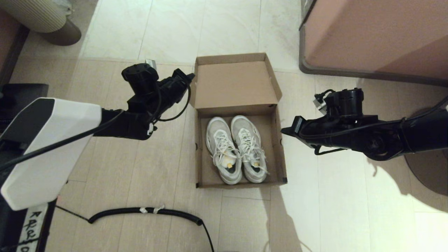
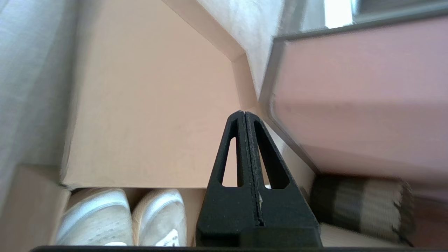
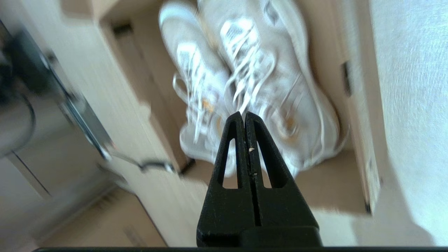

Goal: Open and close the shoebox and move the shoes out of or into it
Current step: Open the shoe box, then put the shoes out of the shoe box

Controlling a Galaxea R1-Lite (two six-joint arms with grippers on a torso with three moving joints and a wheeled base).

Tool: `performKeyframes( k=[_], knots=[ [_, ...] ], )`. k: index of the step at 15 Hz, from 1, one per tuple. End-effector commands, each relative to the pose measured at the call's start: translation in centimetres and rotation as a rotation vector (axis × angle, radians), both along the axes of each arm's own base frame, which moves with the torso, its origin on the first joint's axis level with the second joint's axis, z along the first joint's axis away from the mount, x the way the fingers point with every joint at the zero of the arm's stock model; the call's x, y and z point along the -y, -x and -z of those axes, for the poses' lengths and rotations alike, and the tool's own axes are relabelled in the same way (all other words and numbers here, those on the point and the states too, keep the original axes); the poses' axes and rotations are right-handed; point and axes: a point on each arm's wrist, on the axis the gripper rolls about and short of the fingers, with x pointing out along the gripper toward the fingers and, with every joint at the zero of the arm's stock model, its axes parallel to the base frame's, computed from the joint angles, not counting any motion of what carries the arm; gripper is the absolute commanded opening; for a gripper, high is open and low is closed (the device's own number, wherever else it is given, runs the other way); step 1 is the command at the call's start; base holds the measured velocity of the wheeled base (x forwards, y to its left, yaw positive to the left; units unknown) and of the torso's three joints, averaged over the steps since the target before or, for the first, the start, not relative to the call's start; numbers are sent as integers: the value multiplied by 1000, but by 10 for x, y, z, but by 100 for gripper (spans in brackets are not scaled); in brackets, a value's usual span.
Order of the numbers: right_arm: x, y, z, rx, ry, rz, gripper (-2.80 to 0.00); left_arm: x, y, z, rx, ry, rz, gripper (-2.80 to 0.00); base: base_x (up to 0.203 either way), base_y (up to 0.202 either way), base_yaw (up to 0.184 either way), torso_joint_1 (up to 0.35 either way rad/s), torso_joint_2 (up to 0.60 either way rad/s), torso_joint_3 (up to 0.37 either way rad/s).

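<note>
The shoebox is sitting open on the tiled floor straight ahead of the robot, its flap lid leaning back on the far side and showing plain brown cardboard inside. No brand or print is showing on the box from above; only a small dark patch is marking its near right corner. The shoes are lying side by side in the box, toes toward the lid and heels toward the robot, with white laces and small yellowish tags whose text is too small to read. Bare cardboard is showing around the pair on every side, most of it along the left and right walls. The left gripper is hovering just beside the lid's left edge, its fingers pressed together and holding nothing. The right gripper is hanging just outside the box's right wall, likewise clenched and empty. Open floor is lying on both sides of the box. A pinkish-brown cabinet is standing at the far right, well apart from the box, and a black corrugated cable is lying on the floor near the robot. Handwritten marks on a white strip at the robot's lower left are not clearly readable.
</note>
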Motion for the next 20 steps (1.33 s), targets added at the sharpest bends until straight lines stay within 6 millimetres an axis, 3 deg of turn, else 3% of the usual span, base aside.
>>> performKeyframes(
  k=[1,4,5,6,9,11,13,15,18,19,20],
  knots=[
    [-13,19,-16,13,98,-83,-280,-4,18,-20,16,11,-9,-280,0,0,0,0,0,0],
    [-49,40,-20,19,271,-141,-280,-25,69,-37,-13,-96,-71,-280,0,0,0,0,0,0],
    [-60,43,-14,-3,314,-144,-161,-35,84,-34,-39,-170,-124,-280,0,0,0,0,0,0],
    [-71,44,-6,-21,344,-150,0,-46,96,-26,-69,-244,-193,-280,0,0,0,0,0,0],
    [-93,40,15,-46,420,-115,0,-88,134,-4,-168,-399,-377,-280,0,0,0,0,0,0],
    [-107,41,35,-77,467,-116,0,-97,156,25,-266,-463,-363,-280,0,0,0,0,0,0],
    [-111,44,49,-110,491,-133,0,-79,173,55,-341,-492,-237,-280,0,0,0,0,0,0],
    [-110,43,47,-107,488,-127,0,-47,181,69,-353,-469,-104,-280,0,0,0,0,0,0],
    [-91,43,31,-84,474,-79,0,-7,165,77,-342,-471,-11,-280,0,0,0,0,0,0],
    [-82,43,26,-80,468,-57,-280,6,158,75,-324,-472,9,-280,0,0,0,0,0,0],
    [-73,42,22,-81,462,-35,-280,23,154,74,-322,-483,28,-280,0,0,0,0,0,0]
  ],
)
